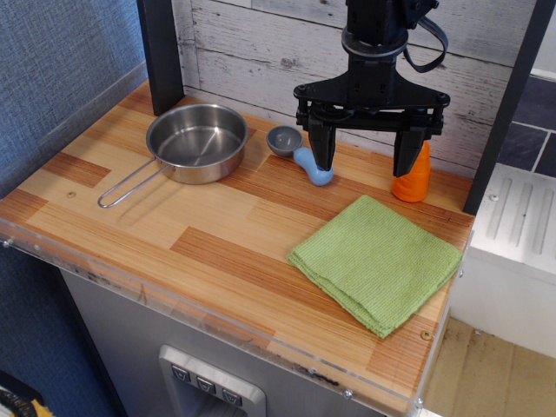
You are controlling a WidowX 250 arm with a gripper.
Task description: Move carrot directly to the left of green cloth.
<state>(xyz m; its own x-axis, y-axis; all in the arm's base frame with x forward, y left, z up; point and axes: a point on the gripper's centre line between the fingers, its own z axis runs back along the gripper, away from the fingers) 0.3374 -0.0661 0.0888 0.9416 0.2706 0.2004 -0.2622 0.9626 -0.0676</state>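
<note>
The orange carrot (413, 177) stands upright near the back right of the wooden table, just behind the green cloth (376, 261), which lies flat at the right front. My black gripper (365, 159) hangs above the table with its jaws spread wide and empty. Its right finger (407, 155) is just left of the carrot and partly covers it; its left finger (322, 149) is over the blue scoop's handle.
A blue-handled grey scoop (297, 150) lies behind the cloth's left side. A steel pan (195, 142) with a wire handle sits at the back left. A dark post stands at the back left, a plank wall behind. The table edge (217, 317) has a clear lip.
</note>
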